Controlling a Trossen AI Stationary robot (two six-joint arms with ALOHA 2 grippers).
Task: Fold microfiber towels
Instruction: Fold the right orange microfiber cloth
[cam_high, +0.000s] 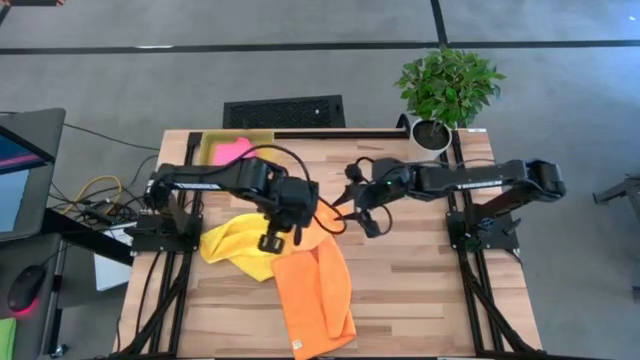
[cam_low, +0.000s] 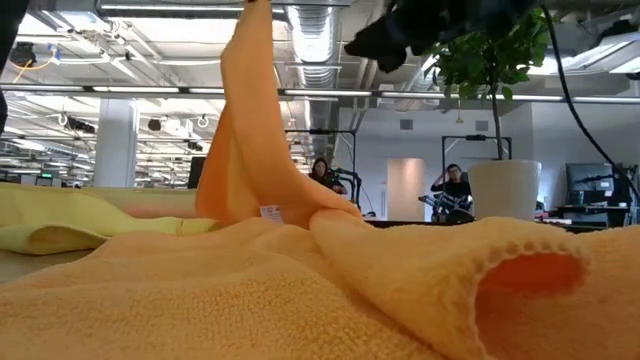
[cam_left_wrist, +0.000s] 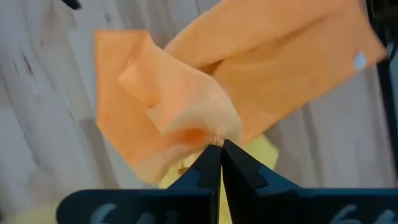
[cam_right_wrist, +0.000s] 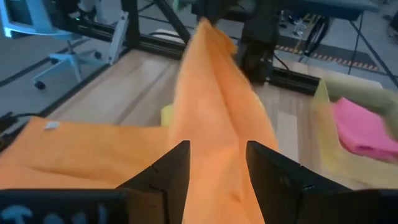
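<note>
Wooden table (cam_high: 420, 290) | bin (cam_high: 212, 147): pink towel (cam_high: 232, 150) | left tool (cam_high: 270, 241) pinches orange towel (cam_high: 318, 290) | right tool (cam_high: 362, 214) spread

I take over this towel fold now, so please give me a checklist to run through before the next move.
1. Left tool pinched shut on the lifted orange towel: ok.
2. Right tool open, with the hanging cloth in front of its fingers: ok.
3. Right tool touching the cloth: cannot tell.
4. Rest of the orange towel lying flat on the table: mostly ok, it is creased.
5. Yellow towel clear of the orange one: not ok, they overlap.
6. Pink towel out of the way in the bin: ok.
</note>
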